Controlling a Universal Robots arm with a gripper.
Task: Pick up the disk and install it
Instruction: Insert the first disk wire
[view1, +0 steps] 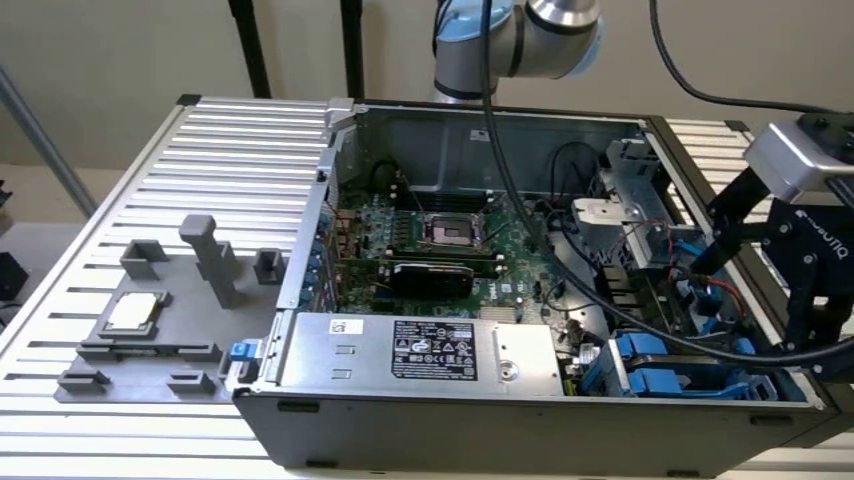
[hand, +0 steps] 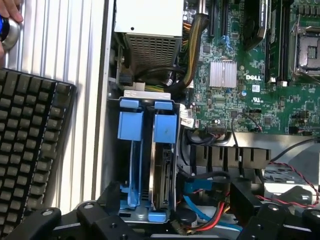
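The disk (hand: 164, 172) stands on edge in its blue carrier inside the drive bay at the case's corner, next to a second blue carrier (hand: 131, 160) whose frame looks empty. In the exterior view the blue carriers (view1: 665, 362) sit at the case's near right corner. My gripper (hand: 180, 222) hovers over this bay, open, its black fingers (hand: 92, 217) spread wide to either side with nothing between them. In the exterior view the gripper (view1: 805, 325) hangs at the right edge, over the drive-bay end of the case.
The open computer case (view1: 307, 230) holds a motherboard (view1: 441, 250), a silver power-supply box (view1: 427, 350) and loose cables (hand: 210, 220) beside the bay. A grey fixture with a CPU chip (view1: 134, 312) sits left. A black keyboard (hand: 30, 150) and a hand (hand: 7, 15) lie beside the case.
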